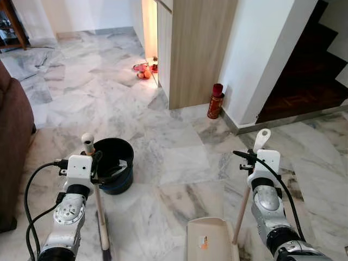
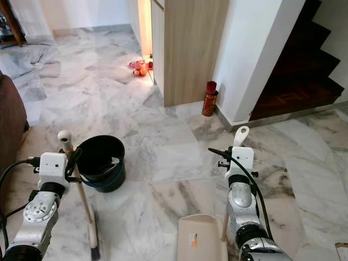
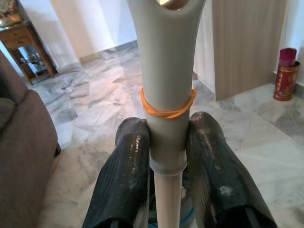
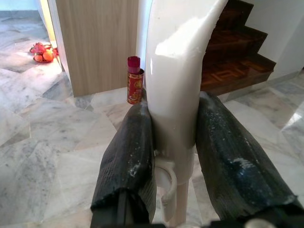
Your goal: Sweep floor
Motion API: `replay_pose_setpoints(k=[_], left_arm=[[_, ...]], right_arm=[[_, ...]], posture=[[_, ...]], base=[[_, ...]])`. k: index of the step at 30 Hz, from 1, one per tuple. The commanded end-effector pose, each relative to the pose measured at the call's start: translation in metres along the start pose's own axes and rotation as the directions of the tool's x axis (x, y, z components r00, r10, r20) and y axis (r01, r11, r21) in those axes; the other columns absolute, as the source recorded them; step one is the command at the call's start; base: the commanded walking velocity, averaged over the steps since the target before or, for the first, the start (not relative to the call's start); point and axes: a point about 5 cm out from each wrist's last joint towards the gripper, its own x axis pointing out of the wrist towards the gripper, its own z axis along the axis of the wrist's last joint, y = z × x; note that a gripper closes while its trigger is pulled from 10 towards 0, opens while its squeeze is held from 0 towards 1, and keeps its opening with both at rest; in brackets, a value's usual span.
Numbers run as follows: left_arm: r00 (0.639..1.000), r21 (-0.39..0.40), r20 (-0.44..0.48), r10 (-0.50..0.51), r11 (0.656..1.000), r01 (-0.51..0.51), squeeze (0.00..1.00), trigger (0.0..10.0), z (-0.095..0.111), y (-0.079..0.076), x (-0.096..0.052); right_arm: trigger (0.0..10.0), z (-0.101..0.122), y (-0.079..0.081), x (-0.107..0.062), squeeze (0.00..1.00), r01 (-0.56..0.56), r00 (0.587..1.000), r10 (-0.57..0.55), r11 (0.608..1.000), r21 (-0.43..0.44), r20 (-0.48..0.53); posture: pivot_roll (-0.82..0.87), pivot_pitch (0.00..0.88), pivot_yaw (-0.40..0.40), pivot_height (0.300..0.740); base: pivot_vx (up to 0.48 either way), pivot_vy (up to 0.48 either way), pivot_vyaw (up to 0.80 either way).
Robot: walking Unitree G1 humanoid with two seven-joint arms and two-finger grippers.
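Note:
My left gripper (image 3: 166, 128) is shut on the grey upper end of a broom handle (image 3: 166, 71), just below an orange rubber band. The broom (image 1: 99, 209) stands upright at the lower left, its dark brush (image 1: 105, 250) on the marble floor. My right gripper (image 4: 171, 114) is shut on the white handle (image 4: 173, 71) of a long-handled dustpan. The cream dustpan (image 1: 209, 239) rests on the floor at the bottom centre, its handle top (image 1: 262, 138) rising above my right wrist.
A black bucket (image 1: 113, 163) stands just right of the broom. A brown sofa (image 1: 13, 136) lines the left edge. Ahead are a wooden cabinet (image 1: 196, 49), a red can (image 1: 216, 101) by the white wall, dark stairs (image 1: 310, 70), and fruit (image 1: 144, 69) on the floor.

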Motion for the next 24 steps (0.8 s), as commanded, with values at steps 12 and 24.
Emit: replay_pose_setpoints(k=[12, 24], left_arm=[[0.998, 0.029, 0.035, 0.055, 0.998, -0.056, 0.0, 10.0, 0.001, 0.009, -0.007], [0.998, 0.049, 0.036, 0.044, 0.998, -0.046, 0.0, 10.0, 0.004, 0.017, -0.006]], right_arm=[[10.0, 0.012, -0.002, 0.006, 0.0, 0.002, 0.999, -0.002, 1.0, -0.005, 0.045], [10.0, 0.011, 0.005, 0.002, 0.0, 0.002, 0.998, -0.003, 1.0, 0.019, 0.058]], posture=[[0.14, 0.0, -0.041, 0.74], [0.12, 0.0, 0.006, 0.74]], base=[[0.0, -0.072, -0.77], [0.0, -0.177, -0.77]])
